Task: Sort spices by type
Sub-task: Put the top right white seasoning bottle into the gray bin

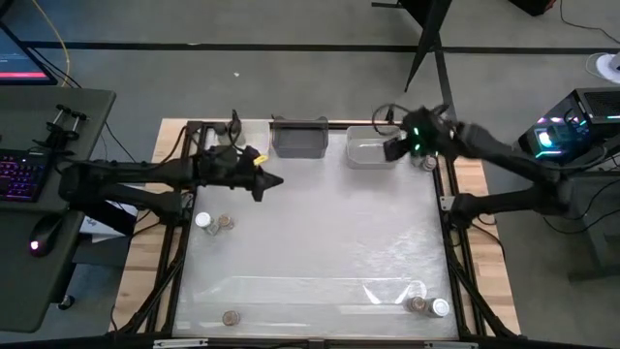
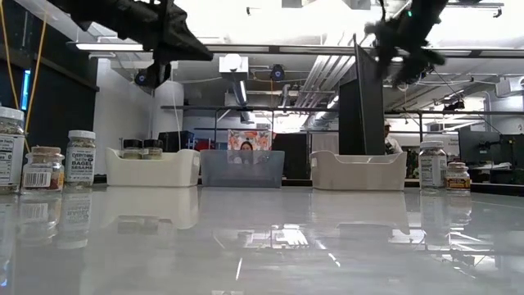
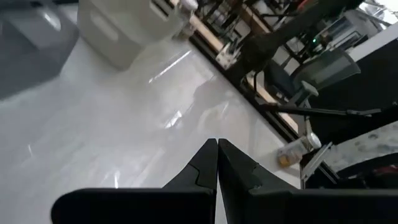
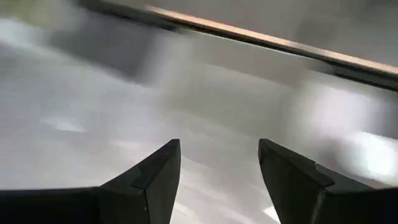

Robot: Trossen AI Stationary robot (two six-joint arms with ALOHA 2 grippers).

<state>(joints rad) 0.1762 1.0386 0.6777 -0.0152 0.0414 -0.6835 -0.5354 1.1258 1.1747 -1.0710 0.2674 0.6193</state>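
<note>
The left hand (image 1: 274, 179) hangs above the desk (image 1: 310, 252) toward its far left part, fingers (image 3: 208, 165) pressed shut with nothing between them. The right hand (image 1: 392, 147) sits over the white bin (image 1: 371, 153) at the far edge, its fingers (image 4: 155, 171) spread apart and holding nothing.

The jars lie along the borders. Two sit together by the left edge (image 1: 215, 223), one alone at the near edge (image 1: 231, 317), two at the near right corner (image 1: 428, 306), and two just right of the white bin (image 1: 427, 162), close to the right edge. In the low view, two dark-capped jars (image 2: 143, 148) stand in the left white bin (image 2: 153, 170).

Three bins line the far edge; the grey bin (image 1: 299, 137) is in the middle. The whole centre of the desk is open, from the bins to the near edge.
</note>
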